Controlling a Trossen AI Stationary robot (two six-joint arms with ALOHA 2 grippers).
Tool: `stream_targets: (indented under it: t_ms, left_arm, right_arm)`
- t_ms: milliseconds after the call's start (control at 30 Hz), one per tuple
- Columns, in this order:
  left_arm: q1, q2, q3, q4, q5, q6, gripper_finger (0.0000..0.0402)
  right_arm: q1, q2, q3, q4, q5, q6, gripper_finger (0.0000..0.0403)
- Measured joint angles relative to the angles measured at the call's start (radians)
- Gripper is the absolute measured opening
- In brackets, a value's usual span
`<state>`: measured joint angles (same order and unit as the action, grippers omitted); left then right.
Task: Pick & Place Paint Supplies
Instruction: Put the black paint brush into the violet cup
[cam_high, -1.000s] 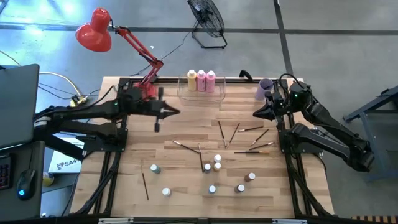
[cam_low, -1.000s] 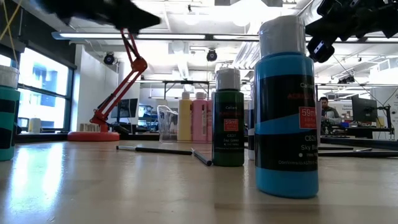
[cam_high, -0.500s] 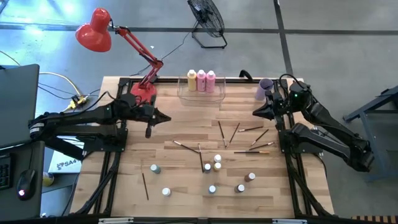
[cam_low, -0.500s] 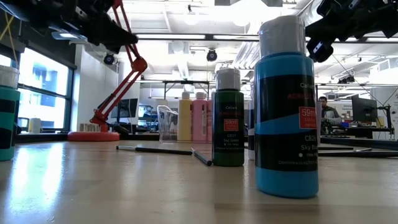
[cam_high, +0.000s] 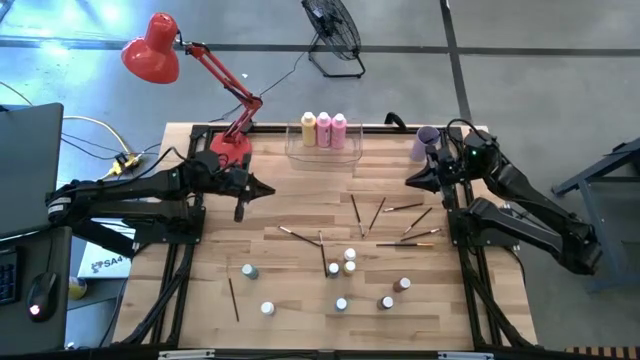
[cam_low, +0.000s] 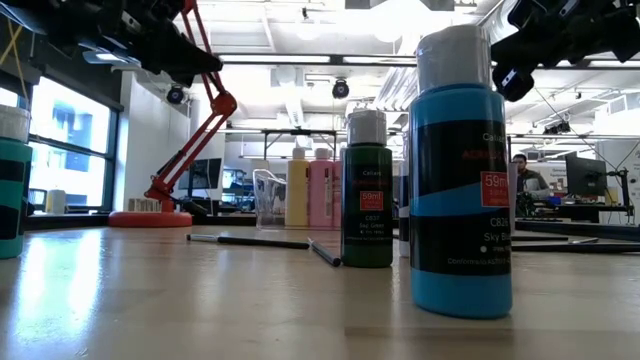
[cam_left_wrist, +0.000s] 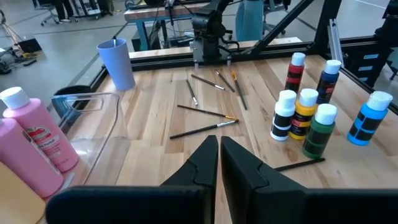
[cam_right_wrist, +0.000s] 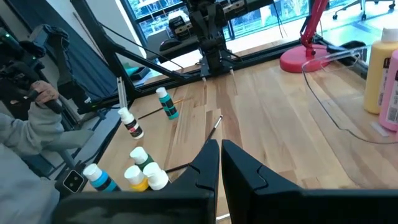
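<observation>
The left gripper (cam_high: 262, 190), closed and empty, is now being held stationary after retracting; paintbrushes (cam_high: 300, 236) ahead are being left ungrasped, like the tiny bottles (cam_high: 341, 264).

pink bottles (cam_left_wrist: 34, 146): cut off at the left wrist picture's edge; labels only partly readable.
teal bottle (cam_low: 14, 180): half cut by the low picture's edge.
sky-blue bottle (cam_low: 462, 170): hides the tabletop behind it in the low view.
tiny bottles (cam_high: 345, 262): colours hard to tell from above.
bin (cam_high: 322, 148): clear walls barely traceable from above.
person (cam_right_wrist: 28, 149): mostly out of frame, only a hand, a sleeve and part of the body show.
</observation>
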<state>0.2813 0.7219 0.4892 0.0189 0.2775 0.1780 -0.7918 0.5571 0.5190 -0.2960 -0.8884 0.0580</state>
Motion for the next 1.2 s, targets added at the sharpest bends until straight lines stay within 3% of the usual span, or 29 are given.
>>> stream_targets:
  t_ms: [300, 567, 733, 967, 1200]
  left_arm:
    - [0.0, 0.0, 0.0, -0.058, -0.003, 0.001, 0.0017]
    - [0.0, 0.001, 0.0, -0.075, -0.003, 0.0, 0.0017]
    - [0.0, 0.001, 0.0, -0.075, -0.003, 0.0, 0.0017]
    - [0.0, 0.001, 0.0, -0.074, -0.002, -0.011, 0.0017]
    - [0.0, 0.001, 0.0, -0.068, -0.004, -0.011, 0.0017]
  right_arm:
    - [0.0, 0.067, 0.0, 0.0, 0.006, -0.002, 0.0009]
    - [0.0, 0.112, 0.0, -0.001, 0.128, 0.1, 0.0009]
    - [0.0, 0.116, 0.0, 0.001, 0.137, 0.094, 0.0009]
    - [0.011, 0.116, 0.0, 0.003, 0.246, 0.057, 0.0004]
    - [0.127, 0.118, 0.016, -0.009, 0.397, -0.011, 0.0003]
